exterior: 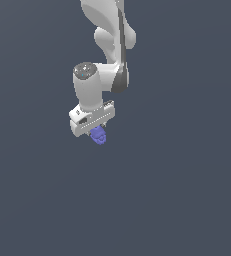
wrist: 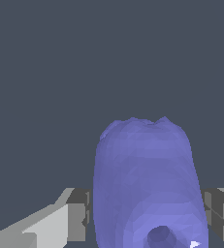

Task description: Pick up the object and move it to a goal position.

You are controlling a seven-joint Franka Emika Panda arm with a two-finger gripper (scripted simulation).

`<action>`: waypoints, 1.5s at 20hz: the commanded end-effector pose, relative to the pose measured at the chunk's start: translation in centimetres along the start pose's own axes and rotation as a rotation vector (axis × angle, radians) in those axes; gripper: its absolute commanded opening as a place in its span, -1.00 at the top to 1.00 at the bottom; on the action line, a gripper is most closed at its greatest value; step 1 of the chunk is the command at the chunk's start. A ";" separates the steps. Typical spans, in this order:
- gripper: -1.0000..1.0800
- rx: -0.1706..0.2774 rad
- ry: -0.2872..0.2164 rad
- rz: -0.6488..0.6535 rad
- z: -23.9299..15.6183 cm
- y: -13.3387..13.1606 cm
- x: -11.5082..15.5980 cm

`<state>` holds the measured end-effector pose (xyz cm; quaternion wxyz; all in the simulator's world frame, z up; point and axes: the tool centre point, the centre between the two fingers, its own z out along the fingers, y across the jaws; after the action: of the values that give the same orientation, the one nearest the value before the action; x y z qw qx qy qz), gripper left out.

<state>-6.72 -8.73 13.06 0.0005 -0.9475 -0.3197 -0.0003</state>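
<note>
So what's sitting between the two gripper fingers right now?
The blue-purple object fills the gap between the fingers in the wrist view, apparently touching both pads; nothing else lies there.

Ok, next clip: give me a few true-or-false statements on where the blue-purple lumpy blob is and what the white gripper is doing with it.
1. The blue-purple lumpy blob sits between the white gripper's fingers. True.
2. The gripper is wide open with nothing in it. False: the fingers stand on both sides of the blob, closed on it.
3. In the exterior view, the blob sticks out below the gripper. True.
4. The blob is red and cube-shaped. False: it is blue-purple, rounded and bumpy.
5. A second object lies beside the blob. False: only the plain dark grey background shows.
</note>
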 end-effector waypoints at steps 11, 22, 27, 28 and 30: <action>1.00 0.000 0.001 0.000 -11.1 8.0 -4.4; 1.00 0.000 0.000 0.000 -17.6 12.9 -6.7; 1.00 -0.001 -0.001 0.001 -18.7 13.8 -7.0; 1.00 -0.001 -0.001 0.001 -18.8 13.9 -7.1; 1.00 -0.001 -0.001 0.001 -18.9 14.0 -7.1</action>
<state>-3.91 -24.12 31.76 -0.0001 -0.9477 -0.3191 -0.0001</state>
